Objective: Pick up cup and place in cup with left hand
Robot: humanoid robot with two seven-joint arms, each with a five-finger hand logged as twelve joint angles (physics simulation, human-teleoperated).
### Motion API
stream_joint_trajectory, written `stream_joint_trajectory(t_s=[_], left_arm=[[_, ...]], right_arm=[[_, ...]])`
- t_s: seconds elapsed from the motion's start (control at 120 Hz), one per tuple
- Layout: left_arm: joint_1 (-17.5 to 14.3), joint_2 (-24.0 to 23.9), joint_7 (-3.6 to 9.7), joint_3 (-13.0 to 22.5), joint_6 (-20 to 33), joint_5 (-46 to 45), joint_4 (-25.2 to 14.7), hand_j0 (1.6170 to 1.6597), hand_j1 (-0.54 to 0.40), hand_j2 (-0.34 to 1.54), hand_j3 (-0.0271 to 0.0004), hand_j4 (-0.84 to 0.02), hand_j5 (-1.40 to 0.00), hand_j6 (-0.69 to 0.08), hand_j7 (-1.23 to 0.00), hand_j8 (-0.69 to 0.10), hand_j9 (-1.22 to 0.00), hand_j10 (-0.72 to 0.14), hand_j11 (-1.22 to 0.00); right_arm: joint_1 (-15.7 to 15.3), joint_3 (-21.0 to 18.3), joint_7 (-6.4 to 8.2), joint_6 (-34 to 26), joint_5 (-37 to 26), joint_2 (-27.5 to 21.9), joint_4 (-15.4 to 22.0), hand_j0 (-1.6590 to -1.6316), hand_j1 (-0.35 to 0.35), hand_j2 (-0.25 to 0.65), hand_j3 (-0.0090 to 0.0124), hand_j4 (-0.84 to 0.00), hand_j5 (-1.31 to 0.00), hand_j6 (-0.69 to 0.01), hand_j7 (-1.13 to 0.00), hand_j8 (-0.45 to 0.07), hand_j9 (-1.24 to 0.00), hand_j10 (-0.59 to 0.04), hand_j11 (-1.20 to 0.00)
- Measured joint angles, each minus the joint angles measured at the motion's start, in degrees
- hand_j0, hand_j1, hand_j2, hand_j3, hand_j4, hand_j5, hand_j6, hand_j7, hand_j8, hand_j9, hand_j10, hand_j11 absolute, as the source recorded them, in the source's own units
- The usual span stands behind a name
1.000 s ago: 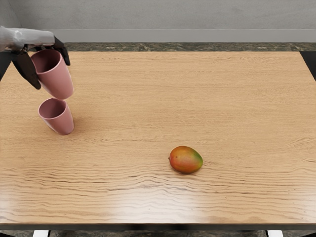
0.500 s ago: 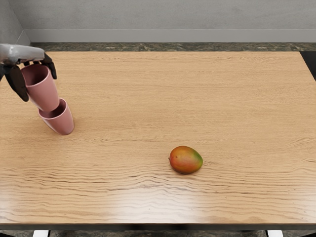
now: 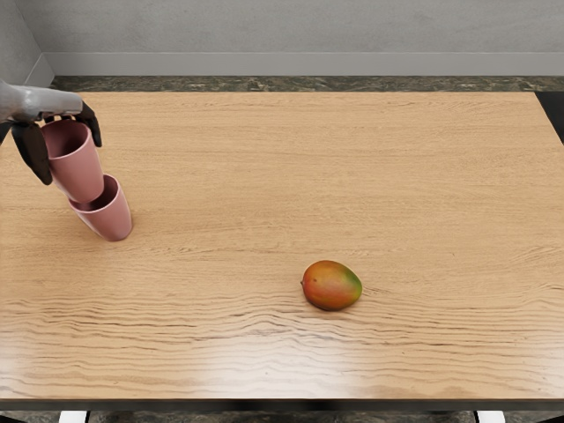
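Your left hand [image 3: 44,107] has its dark fingers closed around the upper cup [image 3: 77,167], near the table's [image 3: 264,176] left edge. The held cup's base overlaps the mouth of the lower cup [image 3: 113,218], hiding part of its rim; you can't tell whether they touch or whether the base is inside. That lower cup stands on the wood. To your right, a wide stretch of tabletop separates the cups from the mango [image 3: 331,285], which lies nearer the front edge than they do.
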Motion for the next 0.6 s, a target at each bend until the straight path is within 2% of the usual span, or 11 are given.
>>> stream_joint_trajectory(t_s=[0.6], left_arm=[[0.61,-1.51,0.0,0.68,0.04,0.16,0.07,1.6551,-0.098,0.06,0.0,-0.437,-0.61,-0.289,-0.6,-0.285,-0.61,-0.462,-0.6]], right_arm=[[-0.04,0.0,0.0,0.0,-0.04,0.0,-0.04,-1.6581,-0.316,-0.005,0.0,-0.028,-0.04,-0.028,-0.04,-0.028,-0.04,-0.028,-0.04]])
